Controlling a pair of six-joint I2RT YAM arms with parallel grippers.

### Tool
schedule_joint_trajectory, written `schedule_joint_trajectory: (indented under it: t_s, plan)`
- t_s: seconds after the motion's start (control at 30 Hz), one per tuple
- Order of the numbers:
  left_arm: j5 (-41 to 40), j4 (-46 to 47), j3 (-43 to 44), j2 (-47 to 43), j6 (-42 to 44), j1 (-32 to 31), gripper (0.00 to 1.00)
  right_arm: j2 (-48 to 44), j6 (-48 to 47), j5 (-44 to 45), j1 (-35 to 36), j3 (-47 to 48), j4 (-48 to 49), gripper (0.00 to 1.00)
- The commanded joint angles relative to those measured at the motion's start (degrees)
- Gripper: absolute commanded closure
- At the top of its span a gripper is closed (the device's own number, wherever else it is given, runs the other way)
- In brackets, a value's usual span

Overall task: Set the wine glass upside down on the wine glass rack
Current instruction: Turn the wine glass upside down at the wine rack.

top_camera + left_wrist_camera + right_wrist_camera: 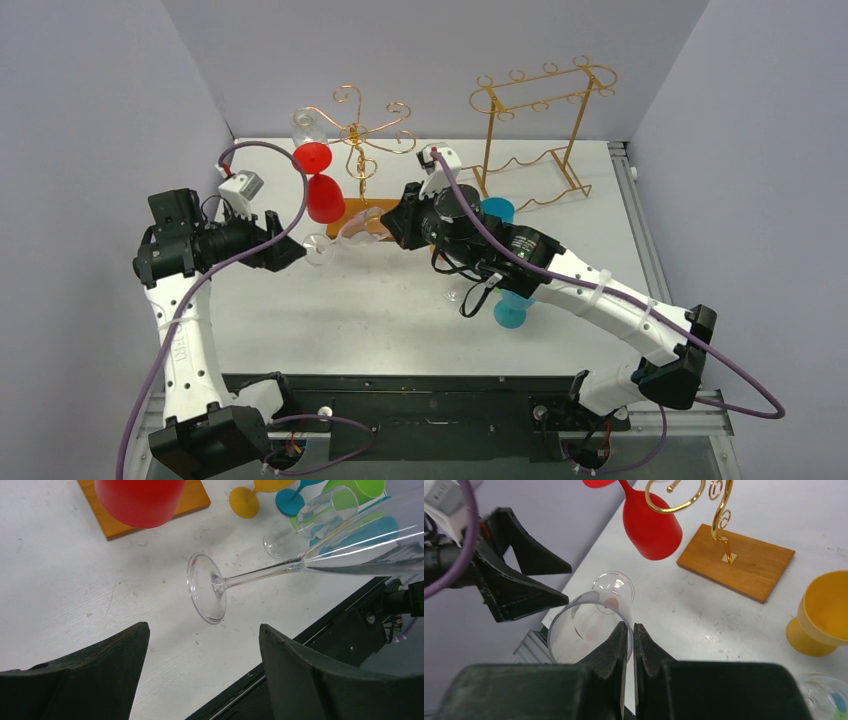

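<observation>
**A:** Right gripper (630, 628), state?

**B:** Closed tight. Its two fingers pinch the wall of the clear wine glass (260, 571) at the rim, which runs straight in between the fingertips.

**A:** Attitude of the glass?

**B:** On its side. The bowl mouth is at the right gripper, and the stem and foot point straight away from it toward the left gripper (203, 627). The foot hangs well clear of the white table (75, 590).

**A:** And the left gripper?

**B:** Spread wide, with nothing in it. The foot of the glass sits just ahead of its fingertips, in line with the gap, and touches neither finger.

**A:** Where is the rack?

**B:** The wine glass rack (356, 131) stands ahead of the right gripper and off to its right. Its wavy gold stem is planted in the wooden base (736, 560). The clear glass is not on it and is held apart from the base, nearer the gripper.

**A:** Anything on the rack?

**B:** A red wine glass (651, 530) hangs upside down from one curled arm, foot up and bowl down. From the left gripper it is ahead and to the left, over the base.

**A:** Other items?

**B:** A yellow glass (819, 615) stands upright on the table to the right of the right gripper, near the base and not touching it.
</observation>
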Motion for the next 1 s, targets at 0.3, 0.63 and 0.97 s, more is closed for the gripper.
schedule_joint_trajectory:
  t_s: [0.3, 0.63, 0.97]
  plan:
    - [5.9, 2.8, -2.5, -0.9, -4.9, -1.0, 0.28, -6.0, 4.1, -2.0, -0.3, 0.1, 11.2, 1.0]
    - [8.2, 8.0, -1.3, -0.4, -9.5, -1.0, 0.6, -6.0, 6.6, -5.3, 0.2, -2.3, 15.3, 1.0]
    - [5.9, 6.4, 1.3, 1.1, -5.6, -0.9, 0.96, -6.3, 7.5, -8.3, 0.7, -5.2, 16.4, 1.0]
